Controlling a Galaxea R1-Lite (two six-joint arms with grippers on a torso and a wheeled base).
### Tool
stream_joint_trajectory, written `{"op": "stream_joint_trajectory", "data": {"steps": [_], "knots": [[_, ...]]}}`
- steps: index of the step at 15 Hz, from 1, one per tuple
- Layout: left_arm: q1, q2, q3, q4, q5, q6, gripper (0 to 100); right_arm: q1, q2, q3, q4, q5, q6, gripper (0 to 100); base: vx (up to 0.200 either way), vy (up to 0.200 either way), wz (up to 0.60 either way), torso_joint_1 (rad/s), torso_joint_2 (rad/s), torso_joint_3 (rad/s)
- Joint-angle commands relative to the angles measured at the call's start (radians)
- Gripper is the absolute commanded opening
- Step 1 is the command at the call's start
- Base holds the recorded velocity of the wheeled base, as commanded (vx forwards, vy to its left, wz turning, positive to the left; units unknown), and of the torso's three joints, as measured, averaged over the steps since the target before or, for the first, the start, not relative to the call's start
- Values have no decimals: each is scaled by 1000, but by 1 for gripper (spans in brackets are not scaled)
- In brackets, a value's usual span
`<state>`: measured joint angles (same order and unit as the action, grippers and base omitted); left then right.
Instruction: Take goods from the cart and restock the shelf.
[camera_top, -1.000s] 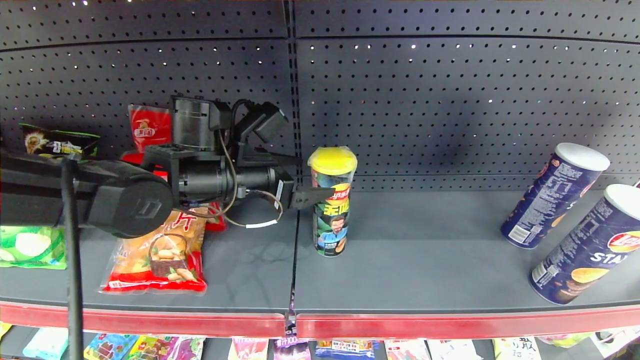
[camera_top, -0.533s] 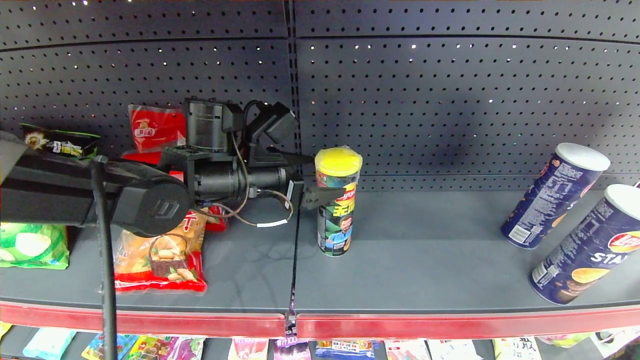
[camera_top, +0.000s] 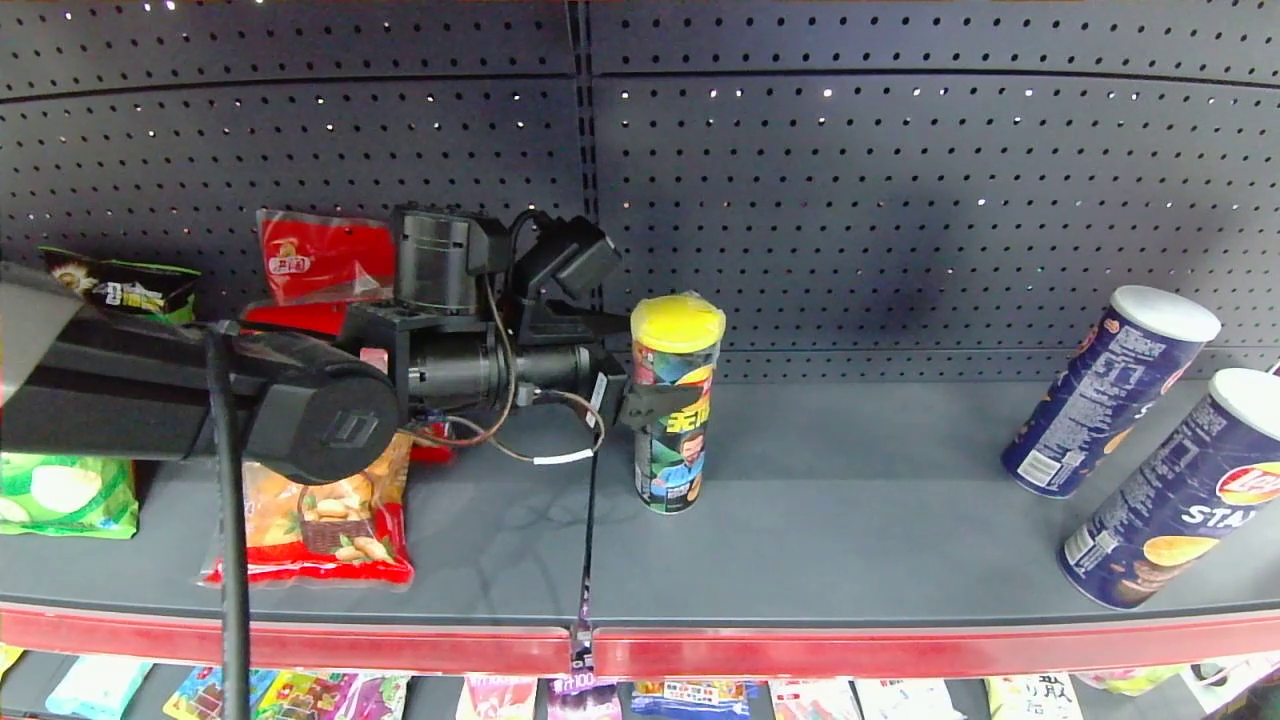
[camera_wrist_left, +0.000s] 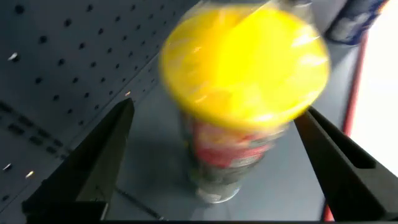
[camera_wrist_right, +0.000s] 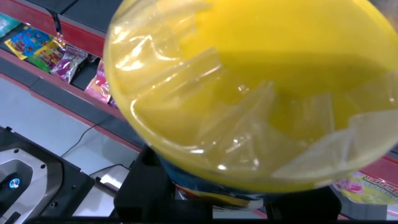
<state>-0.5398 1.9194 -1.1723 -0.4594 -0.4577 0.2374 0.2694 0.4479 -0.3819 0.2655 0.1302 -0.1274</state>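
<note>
From my seat the whole next move hangs on one fact: the yellow-lidded can (camera_top: 672, 420) stands squarely between the fingers (camera_wrist_left: 93, 168) of the left gripper (camera_top: 658, 358), its long axis upright and crossing the line from finger to finger at a right angle. The jaws are spread wide, one finger on each flank of the can. In the left wrist view I see a gap on both sides, so I judge they are not pressing it. The can's base sits on the shelf (camera_top: 850, 520), just past the seam between the two shelf boards, and the fingers meet it at about its upper third, below the lid. A straight pull back along the finger axis looks free to me. A sideways sweep would tip the can. Beyond the fingertips are open shelf, then, well apart, two blue tubes (camera_top: 1105, 395) leaning at a tilt. Behind the far finger the back panel (camera_top: 900, 220) is near, leaving little room that way. Back along the arm, under the wrist, lie a peanut bag (camera_top: 320, 510) and a red pouch (camera_top: 315, 255), which I must not drag. The right gripper (camera_wrist_right: 224, 199) looks clamped on a second can (camera_wrist_right: 249, 93), lid toward its camera, away from the shelf, so the left arm is much the nearer.
</note>
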Motion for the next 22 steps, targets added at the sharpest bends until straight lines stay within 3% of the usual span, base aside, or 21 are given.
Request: {"op": "stream_joint_trajectory", "data": {"steps": [1,5,12,13,16,18,22], "knots": [[-14,9,-1,-1,17,2,100,1,5,0,0,0,0,0,0,0,0,0,0,0],[-54,20,-24,-1,60,-10,100,1,5,5,0,0,12,0,0,0,0,0,0,0],[-48,53,-49,-1,57,-1,100,1,3,5,0,0,15,0,0,0,0,0,0,0],[-48,52,-49,-1,54,-3,0,1,5,5,0,-1,17,0,0,0,0,0,0,0],[-48,47,-52,-1,48,-1,0,1,3,6,1,-1,17,0,0,0,0,0,0,0],[-40,23,-32,7,8,-3,0,1,3,6,1,-1,17,0,0,0,0,0,0,0],[-2,-48,45,13,-233,-1,0,1,3,6,0,-1,17,0,0,0,0,0,0,0]]}}
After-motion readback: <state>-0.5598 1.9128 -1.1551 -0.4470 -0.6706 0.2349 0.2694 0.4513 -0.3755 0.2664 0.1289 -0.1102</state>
